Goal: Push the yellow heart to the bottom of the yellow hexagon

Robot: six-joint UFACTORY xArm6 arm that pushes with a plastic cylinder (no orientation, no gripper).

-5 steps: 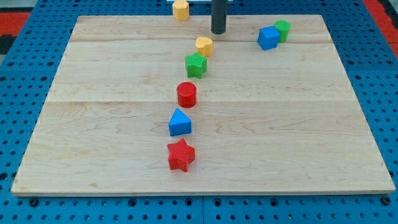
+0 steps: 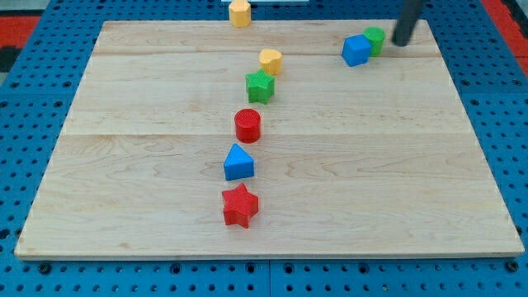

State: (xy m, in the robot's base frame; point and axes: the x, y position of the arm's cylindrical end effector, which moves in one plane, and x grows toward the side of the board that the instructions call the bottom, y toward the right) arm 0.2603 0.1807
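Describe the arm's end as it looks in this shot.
Only a straight dark rod shows, plain and near black, entering from the view's top right. My tip is blunt and round. No cables, markings or jaws are visible; the rest of the arm is out of frame.

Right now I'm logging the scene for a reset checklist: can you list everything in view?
yellow hexagon: 1, yellow, top edge of the board, left of centre
yellow heart: 1, yellow, below and right of the hexagon
green star: 1, green, touching the heart's lower left
red cylinder: 1, red, centre
blue triangle: 1, blue, below the cylinder
red star: 1, red, lowest block
blue cube: 1, blue, upper right
green block: 1, green, behind the cube, shape unclear
wooden board: 1, light wood
my tip: 1, dark, just right of the green block
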